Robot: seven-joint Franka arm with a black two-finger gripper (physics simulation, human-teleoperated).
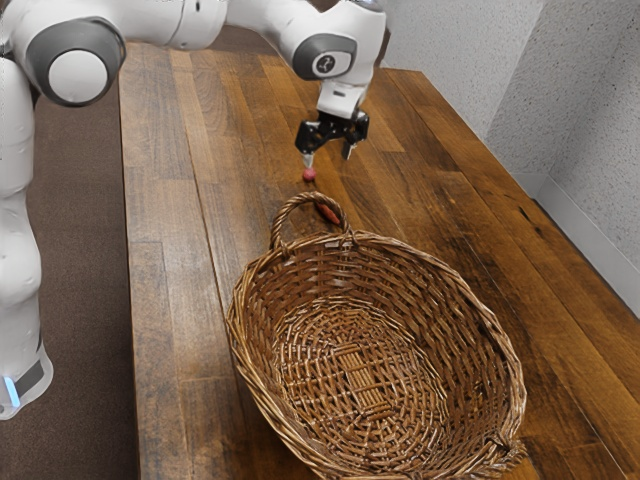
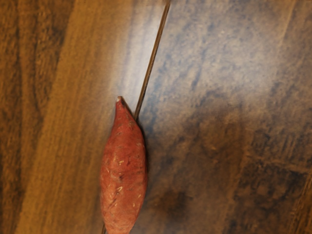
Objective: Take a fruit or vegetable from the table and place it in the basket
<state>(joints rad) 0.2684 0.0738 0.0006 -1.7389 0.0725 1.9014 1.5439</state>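
Observation:
The black gripper (image 1: 328, 158) hangs above the table beyond the basket, its two fingers apart and nothing seen between them. Just under one fingertip is a small round pinkish-red thing (image 1: 309, 174); whether the two touch I cannot tell. A reddish, elongated piece (image 1: 329, 214) lies on the table behind the basket's handle, partly hidden by it. The wicker basket (image 1: 243, 358) stands upright, with bare wicker showing inside. Below my hand, a red sweet potato (image 2: 124, 170) with a pointed tip lies on the wood in the wrist view.
The wooden table (image 1: 170, 300) extends around the basket. The basket's arched handle (image 1: 284, 212) rises on the side facing the gripper. A grey speckled wall (image 1: 470, 60) stands past the table edge at the exterior view's right.

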